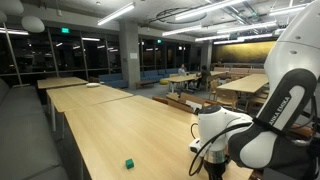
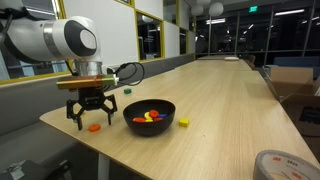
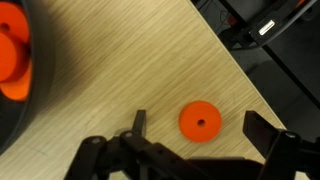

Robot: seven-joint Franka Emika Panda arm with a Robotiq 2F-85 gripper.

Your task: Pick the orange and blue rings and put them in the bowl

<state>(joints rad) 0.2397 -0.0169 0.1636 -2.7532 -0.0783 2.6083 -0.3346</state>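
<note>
Overhead strip lights (image 1: 115, 13) wash the pale bench (image 1: 110, 130) evenly in both exterior views, while the windows (image 2: 150, 40) stand black and mirror the lamps. Sheen brightens the bench's far end; shadows fall soft. In the wrist view the wood is bright, the claw (image 3: 195, 120) a dark, blurred shape at the lower edge.

Orange ring (image 3: 200, 121) lying flat, just beside shallow black bowl (image 2: 150, 128)

both exterior views face the table (image 1: 110, 130) (image 2: 220, 100), looking along it; wrist looks down.
</note>
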